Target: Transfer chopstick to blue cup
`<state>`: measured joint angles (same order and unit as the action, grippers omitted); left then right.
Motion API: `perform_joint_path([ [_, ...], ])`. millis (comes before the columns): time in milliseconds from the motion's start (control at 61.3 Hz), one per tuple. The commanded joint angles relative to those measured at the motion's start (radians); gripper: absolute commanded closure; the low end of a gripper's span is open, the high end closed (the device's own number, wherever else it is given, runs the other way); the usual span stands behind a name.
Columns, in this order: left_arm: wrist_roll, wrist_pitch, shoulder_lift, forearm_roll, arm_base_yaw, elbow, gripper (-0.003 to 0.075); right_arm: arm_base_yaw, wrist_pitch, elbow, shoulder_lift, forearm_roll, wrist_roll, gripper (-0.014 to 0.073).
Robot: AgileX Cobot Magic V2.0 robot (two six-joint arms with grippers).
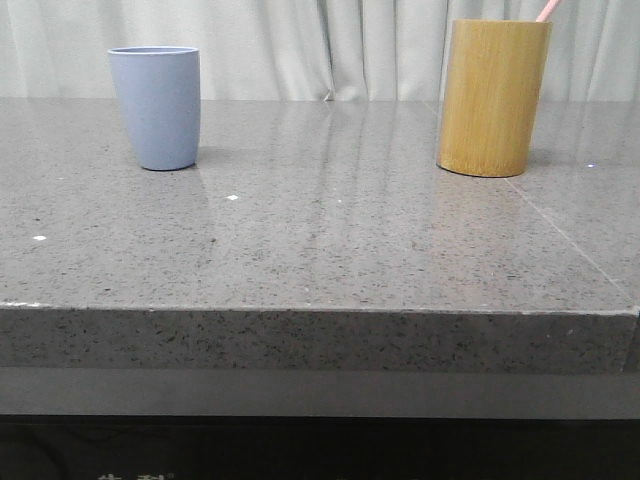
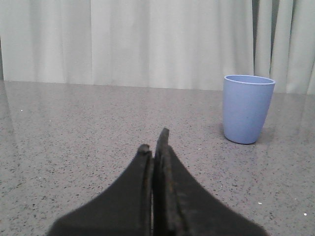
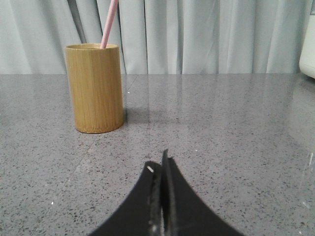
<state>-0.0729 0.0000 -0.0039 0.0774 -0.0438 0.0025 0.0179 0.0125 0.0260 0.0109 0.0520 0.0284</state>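
Observation:
The blue cup (image 1: 155, 108) stands upright at the back left of the grey stone table; it also shows in the left wrist view (image 2: 247, 108). A pale pink chopstick (image 1: 547, 10) pokes out of the bamboo cylinder (image 1: 493, 97) at the back right; in the right wrist view the chopstick (image 3: 109, 22) leans out of the cylinder (image 3: 95, 88). My left gripper (image 2: 153, 146) is shut and empty, low over the table, well short of the cup. My right gripper (image 3: 158, 165) is shut and empty, well short of the cylinder. Neither gripper shows in the front view.
The table's front edge (image 1: 320, 312) runs across the front view. A pale curtain (image 1: 320, 45) hangs behind the table. A white object (image 3: 308, 42) shows at the edge of the right wrist view.

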Motion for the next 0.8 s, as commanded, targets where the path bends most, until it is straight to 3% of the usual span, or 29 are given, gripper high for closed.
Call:
perform_joint_path([
  [0, 0.006, -0.080, -0.023, 0.007, 0.001, 0.014, 0.0739, -0.006, -0.080, -0.003, 0.020, -0.009, -0.003, 0.0660],
  [783, 0.006, -0.126, -0.023, 0.007, 0.001, 0.012, 0.0739, -0.006, -0.084, -0.004, 0.020, -0.010, -0.003, 0.0660],
])
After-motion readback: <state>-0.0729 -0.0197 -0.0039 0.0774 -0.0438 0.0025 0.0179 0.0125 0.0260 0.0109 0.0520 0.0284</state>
